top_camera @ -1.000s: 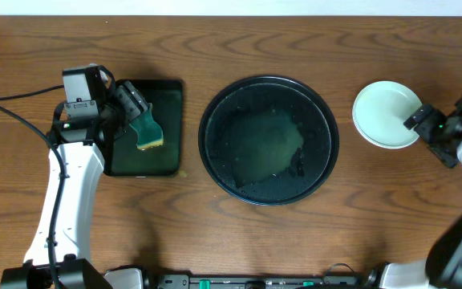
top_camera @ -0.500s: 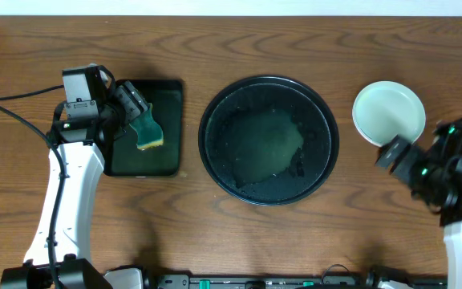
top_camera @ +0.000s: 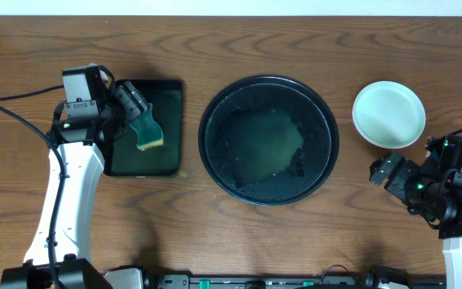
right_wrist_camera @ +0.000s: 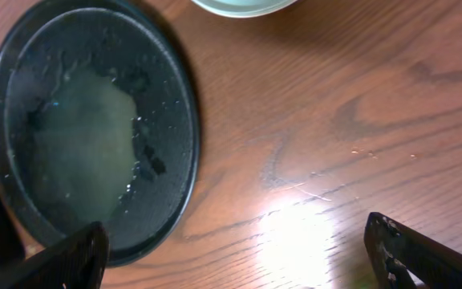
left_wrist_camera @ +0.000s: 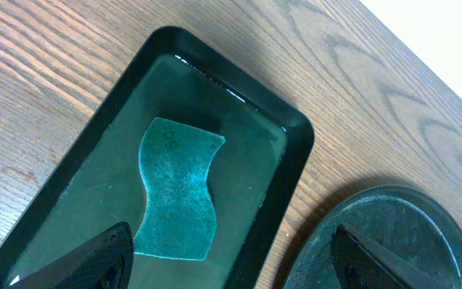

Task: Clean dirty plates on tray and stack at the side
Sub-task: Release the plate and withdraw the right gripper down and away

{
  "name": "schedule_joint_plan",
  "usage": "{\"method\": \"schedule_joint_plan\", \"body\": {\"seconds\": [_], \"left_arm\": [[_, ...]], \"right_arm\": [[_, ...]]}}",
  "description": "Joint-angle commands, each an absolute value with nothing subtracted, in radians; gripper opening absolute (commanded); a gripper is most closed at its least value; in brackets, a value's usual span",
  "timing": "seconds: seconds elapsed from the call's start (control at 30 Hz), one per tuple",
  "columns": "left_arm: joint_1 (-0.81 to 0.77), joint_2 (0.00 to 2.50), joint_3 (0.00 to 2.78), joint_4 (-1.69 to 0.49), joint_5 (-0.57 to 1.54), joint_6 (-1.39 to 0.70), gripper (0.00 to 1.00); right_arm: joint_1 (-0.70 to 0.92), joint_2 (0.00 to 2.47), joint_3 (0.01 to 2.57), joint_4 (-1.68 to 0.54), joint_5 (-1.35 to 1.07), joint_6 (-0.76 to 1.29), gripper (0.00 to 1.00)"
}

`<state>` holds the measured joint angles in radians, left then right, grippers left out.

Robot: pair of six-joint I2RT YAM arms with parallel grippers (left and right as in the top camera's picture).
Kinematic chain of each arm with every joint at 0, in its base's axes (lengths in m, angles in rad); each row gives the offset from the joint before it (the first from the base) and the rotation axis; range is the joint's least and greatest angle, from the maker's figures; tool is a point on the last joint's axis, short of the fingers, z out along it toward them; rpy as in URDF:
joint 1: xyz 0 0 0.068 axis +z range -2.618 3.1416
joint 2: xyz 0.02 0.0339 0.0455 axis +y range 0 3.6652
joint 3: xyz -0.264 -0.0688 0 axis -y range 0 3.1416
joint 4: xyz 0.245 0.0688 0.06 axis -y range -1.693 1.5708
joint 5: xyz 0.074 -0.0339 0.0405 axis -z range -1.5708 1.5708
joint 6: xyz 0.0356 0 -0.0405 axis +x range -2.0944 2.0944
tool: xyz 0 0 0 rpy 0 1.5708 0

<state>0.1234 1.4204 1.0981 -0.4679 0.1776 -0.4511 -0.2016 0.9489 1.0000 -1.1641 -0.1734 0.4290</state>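
The round black tray sits mid-table with a wet film and no plate on it. A pale mint plate lies on the wood to its right; I cannot tell if others lie under it. Its edge shows at the top of the right wrist view. My right gripper is open and empty over bare wood in front of the plate, with the black tray to its left. My left gripper is open above a teal sponge.
The sponge lies in a small rectangular dark-green tray left of the black tray; the green tray also shows in the left wrist view. The table's far edge meets a white wall at the top.
My right gripper has drawn back from beside the plate towards the front of the table, open and empty. The left arm has not moved.
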Motion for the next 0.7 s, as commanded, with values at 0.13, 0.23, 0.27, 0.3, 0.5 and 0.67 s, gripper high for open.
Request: {"method": "schedule_joint_plan", "body": {"seconds": [0.13,0.23,0.27,0.3,0.5,0.67], "left_arm": [[0.128,1.425,1.098,-0.470,0.172,-0.449,0.79],[0.128,1.425,1.098,-0.471,0.172,-0.449,0.79],[0.128,1.425,1.098,-0.470,0.172,-0.449,0.79],[0.128,1.425,1.098,-0.470,0.172,-0.449,0.79],[0.128,1.425,1.098,-0.471,0.172,-0.449,0.79],[0.128,1.425,1.098,-0.470,0.172,-0.449,0.79]], "right_arm": [[-0.180,0.952,0.971,-1.147,-0.144,0.429,0.99],[-0.142,0.910,0.899,-1.056,-0.152,0.429,0.99],[-0.118,0.883,0.856,-1.007,-0.163,0.418,0.99],[-0.094,0.852,0.812,-0.959,-0.179,0.398,0.99],[0.015,0.564,0.513,-0.632,-0.279,0.300,0.99],[0.020,0.344,0.321,-0.495,-0.291,0.299,0.99]]}}
